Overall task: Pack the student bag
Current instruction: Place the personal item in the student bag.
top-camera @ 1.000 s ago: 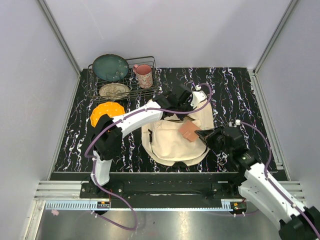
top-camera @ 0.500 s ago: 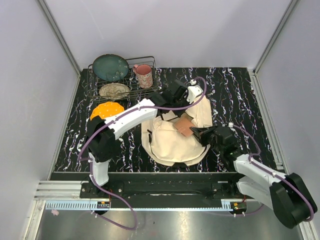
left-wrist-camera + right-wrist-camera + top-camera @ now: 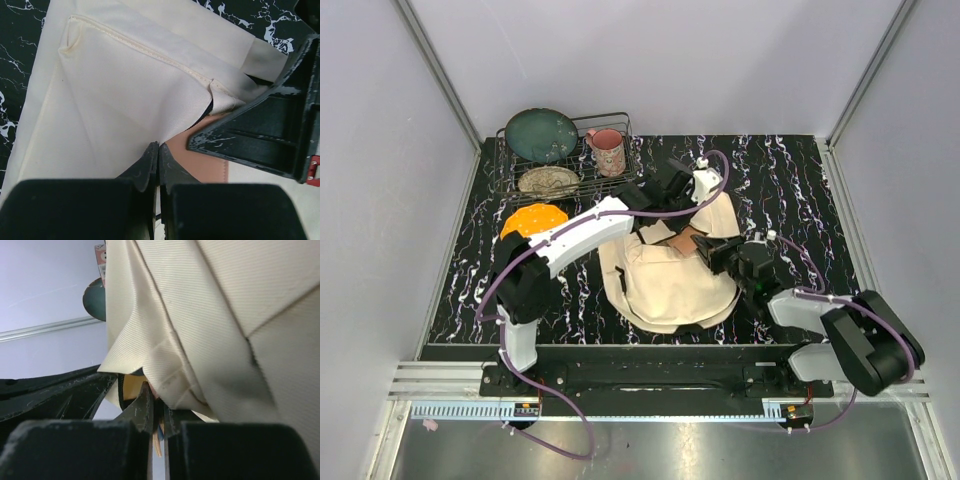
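At the middle of the black, white-veined marbled table (image 3: 790, 190), the student bag (image 3: 665, 285) lies as a soft, rounded heap of cream canvas. The wrist views show its weave finely ribbed and its seams stitched in matching thread. Left gripper (image 3: 665, 230) sits over the upper part of the bag. Its jaws are pressed together with a fold of the flap's edge pinched between them, and the cloth runs away from the fingertips (image 3: 150, 160) in a taut peak. Right gripper (image 3: 705, 248) is at the bag's right side, its jaws nearly together on a flat brown item (image 3: 685, 238). This item is thin and smooth, with a paler strip along one edge, and it sits at the bag's mouth under the raised flap, just beside the left fingers. Toward the upper left of the top view stands a wire rack (image 3: 626, 172) holding a dark green glazed plate (image 3: 540, 133), a speckled beige plate (image 3: 548, 181) and a pink mug (image 3: 609, 151) whose pattern is too small to read; an orange disc (image 3: 533, 220) lies on the table just below the rack
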{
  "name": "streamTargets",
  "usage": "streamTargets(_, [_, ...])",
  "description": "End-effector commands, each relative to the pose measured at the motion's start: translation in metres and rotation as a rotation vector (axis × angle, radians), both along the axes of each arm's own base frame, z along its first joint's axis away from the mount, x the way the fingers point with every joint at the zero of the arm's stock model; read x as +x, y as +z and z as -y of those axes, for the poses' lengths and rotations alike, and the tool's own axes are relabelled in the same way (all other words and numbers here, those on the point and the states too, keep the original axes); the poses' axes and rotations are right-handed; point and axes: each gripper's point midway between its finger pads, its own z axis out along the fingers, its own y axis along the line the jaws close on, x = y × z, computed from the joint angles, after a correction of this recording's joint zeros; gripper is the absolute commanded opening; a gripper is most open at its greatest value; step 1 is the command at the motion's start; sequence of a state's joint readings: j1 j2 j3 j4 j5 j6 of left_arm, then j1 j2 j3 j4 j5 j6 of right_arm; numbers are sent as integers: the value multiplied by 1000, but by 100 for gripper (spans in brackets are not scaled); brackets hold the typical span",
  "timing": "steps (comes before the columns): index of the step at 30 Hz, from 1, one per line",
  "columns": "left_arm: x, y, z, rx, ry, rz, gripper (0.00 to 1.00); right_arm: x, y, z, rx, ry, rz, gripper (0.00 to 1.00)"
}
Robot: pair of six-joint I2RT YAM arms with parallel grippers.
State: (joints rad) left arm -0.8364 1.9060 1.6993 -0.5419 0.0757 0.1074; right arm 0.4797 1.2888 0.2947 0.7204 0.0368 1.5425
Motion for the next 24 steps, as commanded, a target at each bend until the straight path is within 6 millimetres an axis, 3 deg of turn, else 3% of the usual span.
streamTargets(1, [-13,47,6,-131,11,-19,0,33,48,-5,8,-62,211,0])
streamTargets(8, [-22,60,6,-193,17,-80,0,61,23,-29,-35,-56,207,2])
streamTargets(10, [-25,62,7,-204,10,-90,0,65,30,-36,-6,-45,253,4])
streamTargets(15, [-26,59,3,-197,12,-104,0,73,26,-53,-31,-27,283,10])
streamTargets(17, [-25,55,0,-193,19,-113,0,74,28,-63,-73,7,288,16])
streamTargets(18, [-26,55,1,-196,18,-116,0,71,20,-67,-110,27,262,20])
streamTargets(20, [-24,54,-3,-195,27,-119,0,65,20,-68,-156,38,242,33])
streamTargets(21, [-22,54,-5,-198,42,-119,0,59,-3,-63,-212,47,146,36])
streamTargets(22, [-23,51,-6,-201,46,-127,0,56,-6,-60,-234,45,127,39])
streamTargets(24, [-19,59,-11,-231,77,-118,22,43,-15,-50,-279,56,90,48])
